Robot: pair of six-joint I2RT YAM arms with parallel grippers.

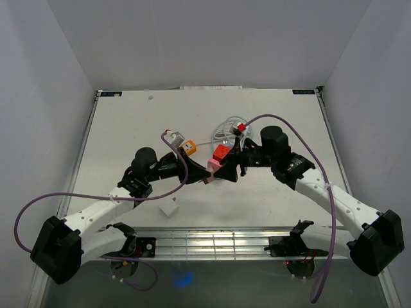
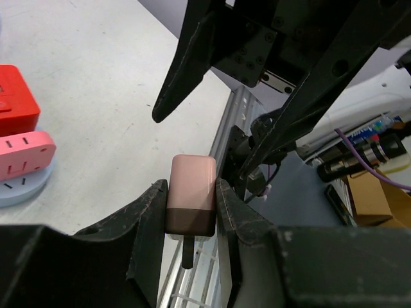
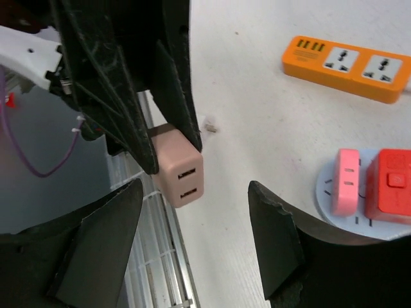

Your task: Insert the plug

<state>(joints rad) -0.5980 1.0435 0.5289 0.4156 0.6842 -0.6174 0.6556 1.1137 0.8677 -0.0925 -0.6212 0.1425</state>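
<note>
Pink cube plug (image 3: 180,170), 2 USB ports, in left hand (image 2: 190,192) grip

- Pink plug (image 3: 181,170) is pinched in the left gripper (image 3: 173,153), two slots facing the camera.
- Right gripper (image 3: 194,189) is spread wide, fingers clear of it on both sides.
- Orange power strip (image 3: 347,67) lies top right; below it, a pink block (image 3: 349,181) and a red block (image 3: 393,186) sit on a pale disc (image 3: 326,192).

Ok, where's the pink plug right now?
The pink plug is clamped in the left gripper near the middle of the table in the top view. The open right gripper faces it, and the orange power strip lies beyond.
</note>
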